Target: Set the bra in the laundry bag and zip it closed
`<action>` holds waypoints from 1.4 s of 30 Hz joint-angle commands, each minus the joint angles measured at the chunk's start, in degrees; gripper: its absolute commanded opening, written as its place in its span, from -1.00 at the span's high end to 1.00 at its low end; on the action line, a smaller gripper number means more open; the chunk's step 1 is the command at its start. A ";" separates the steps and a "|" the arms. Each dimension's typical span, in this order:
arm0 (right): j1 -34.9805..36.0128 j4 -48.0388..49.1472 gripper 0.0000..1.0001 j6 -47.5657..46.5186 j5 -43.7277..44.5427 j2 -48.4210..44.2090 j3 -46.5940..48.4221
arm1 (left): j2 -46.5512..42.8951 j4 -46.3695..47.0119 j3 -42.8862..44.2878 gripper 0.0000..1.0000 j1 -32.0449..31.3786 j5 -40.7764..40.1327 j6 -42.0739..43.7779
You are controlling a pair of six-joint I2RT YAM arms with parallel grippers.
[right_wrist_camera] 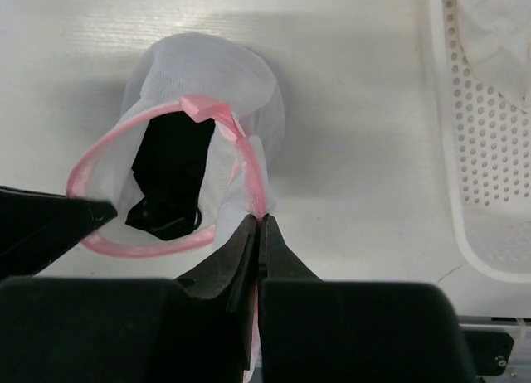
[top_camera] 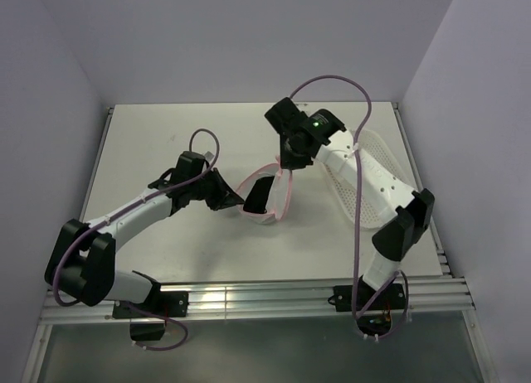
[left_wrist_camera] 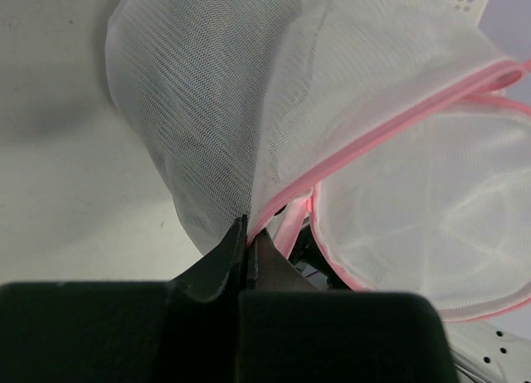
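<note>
Fine translucent white mesh with a pink zipper rim, the laundry bag (right_wrist_camera: pixel 207 76) (round mouth gaping) holds the soft black bra (right_wrist_camera: pixel 170 176) inside. The left gripper (left_wrist_camera: pixel 246 232) pinches the bag's mesh edge; the right gripper (right_wrist_camera: pixel 260 227) is clamped on its pink trim. A perforated plastic basket (right_wrist_camera: pixel 473 192) lies beside the bag.

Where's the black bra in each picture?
Top external: bra inside the laundry bag, middle of picture.
Left wrist: bra not visible, only bag mesh.
Right wrist: left of centre, inside the open bag.
Shared landmark: the bag's pink trim.
</note>
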 commanded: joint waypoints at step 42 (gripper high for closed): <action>-2.06 19.09 0.25 7.84 0.89 -0.24 1.65 | 5.02 4.96 1.40 0.99 2.15 3.58 4.32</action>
